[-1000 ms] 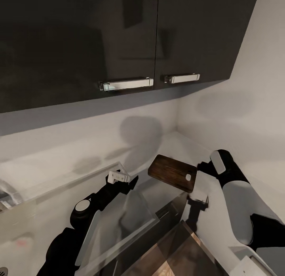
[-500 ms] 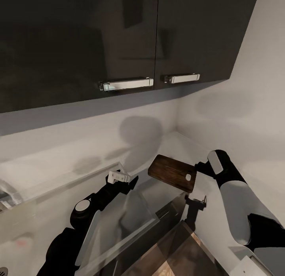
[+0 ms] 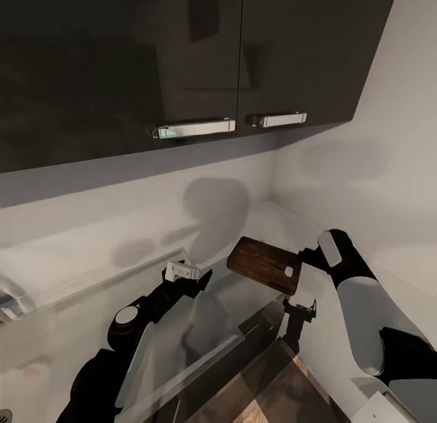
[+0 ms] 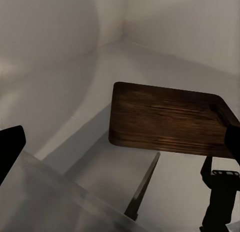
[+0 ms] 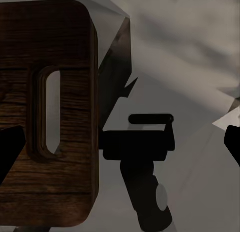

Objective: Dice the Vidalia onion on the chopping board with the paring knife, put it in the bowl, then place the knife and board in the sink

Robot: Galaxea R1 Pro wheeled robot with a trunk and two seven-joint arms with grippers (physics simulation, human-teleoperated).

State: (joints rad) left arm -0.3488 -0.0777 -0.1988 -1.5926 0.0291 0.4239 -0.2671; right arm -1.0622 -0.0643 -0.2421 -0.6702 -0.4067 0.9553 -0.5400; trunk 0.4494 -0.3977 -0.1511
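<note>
The dark brown chopping board [image 3: 262,263] lies flat in the right corner of the glossy grey countertop [image 3: 91,253], its slot handle [image 5: 46,112] toward my right arm. My right gripper [image 3: 308,257] hovers at that slot end, open, with the board's end [image 5: 60,52] under one finger and nothing clamped. My left gripper [image 3: 184,271] is open a short way left of the board, which shows between its fingers [image 4: 165,119]. The onion, paring knife and bowl are out of view.
Dark glossy wall cabinets with chrome handles [image 3: 193,128] hang above. The side wall [image 3: 376,186] closes the corner behind my right arm. A dark gripper-shaped reflection [image 3: 298,314] sits on the counter by the board. A steel sliver of the sink [image 3: 6,311] shows far left.
My right arm has shifted slightly left, closer to the board's slot end. The board and my left arm have stayed put.
</note>
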